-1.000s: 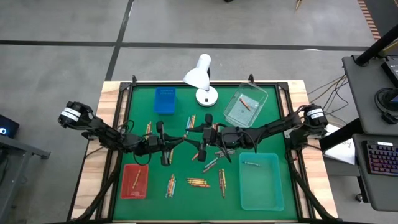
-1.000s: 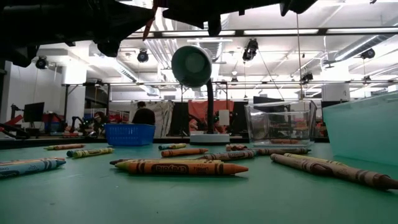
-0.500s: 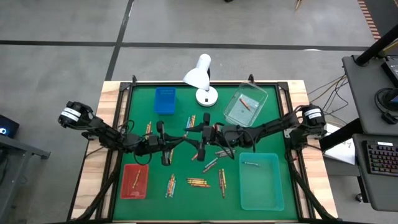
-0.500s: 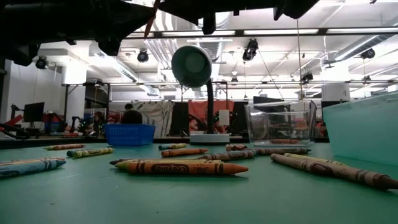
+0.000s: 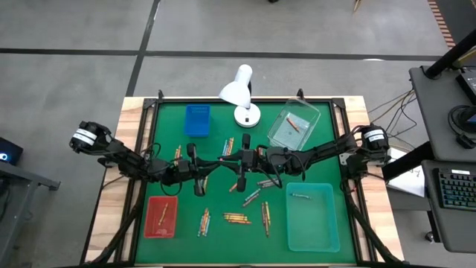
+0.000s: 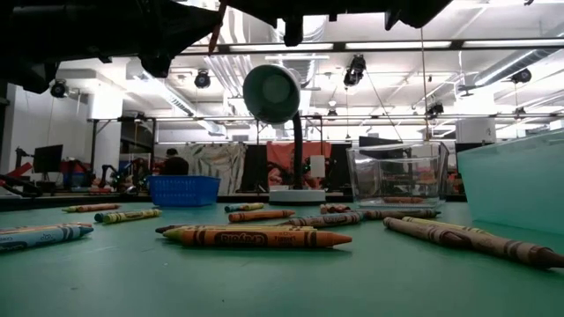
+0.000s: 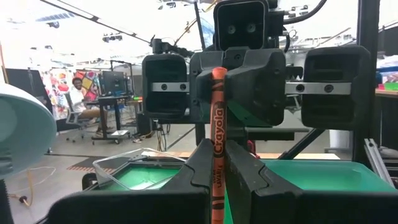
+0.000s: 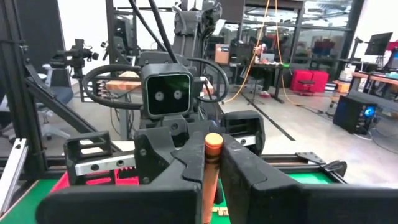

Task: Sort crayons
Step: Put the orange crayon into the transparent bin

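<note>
An orange-red crayon (image 7: 217, 149) stands upright in the air over the middle of the green mat (image 5: 216, 238), between my two grippers. My left gripper (image 5: 216, 165) comes in from the table's left and is shut on the crayon. My right gripper (image 5: 236, 159) faces it from the right and is shut on the same crayon (image 8: 210, 171). The low view shows the crayon (image 6: 214, 26) slightly tilted, high above the mat. Several loose crayons (image 5: 236, 217) lie flat on the mat. My left gripper pinches the crayon's middle (image 7: 216, 163) between its two fingers, level, from the table's left, lying across it. The crayon is upright and clear of the mat. My right gripper pinches the crayon's upper part (image 8: 209, 163), just below its flat top end (image 8: 213, 140). Its fingers come level from the table's right, across the crayon.
A red tray (image 5: 161, 216) sits near left and a teal tray (image 5: 312, 216) near right. A blue tray (image 5: 197, 120) sits far left and a clear tray (image 5: 293, 126) far right. A white desk lamp (image 5: 239, 93) stands at the far edge.
My right gripper has moved slightly toward the table's left, up to the left gripper, and has shut on the upper part of the crayon. The crayon has stayed upright where the left gripper holds it.
</note>
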Available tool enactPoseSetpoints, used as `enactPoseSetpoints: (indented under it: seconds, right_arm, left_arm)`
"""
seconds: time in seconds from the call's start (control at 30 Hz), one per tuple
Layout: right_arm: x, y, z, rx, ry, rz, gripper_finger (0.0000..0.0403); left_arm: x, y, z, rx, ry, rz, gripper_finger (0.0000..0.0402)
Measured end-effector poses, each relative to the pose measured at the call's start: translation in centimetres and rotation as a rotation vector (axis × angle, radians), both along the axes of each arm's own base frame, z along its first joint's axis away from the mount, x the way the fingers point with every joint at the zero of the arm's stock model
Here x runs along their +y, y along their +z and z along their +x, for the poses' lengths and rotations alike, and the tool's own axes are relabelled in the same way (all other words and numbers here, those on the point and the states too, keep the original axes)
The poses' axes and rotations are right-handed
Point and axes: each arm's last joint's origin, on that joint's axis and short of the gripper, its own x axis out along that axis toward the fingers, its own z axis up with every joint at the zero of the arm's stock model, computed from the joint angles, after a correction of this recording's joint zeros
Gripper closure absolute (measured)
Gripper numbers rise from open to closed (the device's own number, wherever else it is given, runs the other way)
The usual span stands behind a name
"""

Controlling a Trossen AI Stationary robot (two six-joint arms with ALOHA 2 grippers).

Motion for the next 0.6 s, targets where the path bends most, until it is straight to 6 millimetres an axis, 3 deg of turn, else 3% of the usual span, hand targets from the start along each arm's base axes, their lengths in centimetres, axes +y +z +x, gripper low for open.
enactPoseSetpoints:
  seconds: [0.27, 0.6]
  right_arm:
    - [-0.02, -0.04, 0.0, 0.005, -0.003, -0.003, 0.0387]
    - [-0.38, 0.24, -0.74, 0.117, -0.092, -0.055, 0.0389]
  left_arm:
    - [-0.02, 0.11, 0.15, -0.002, 0.007, -0.028, 0.0385]
    - [-0.01, 0.25, 0.12, -0.012, 0.0, -0.055, 0.0267]
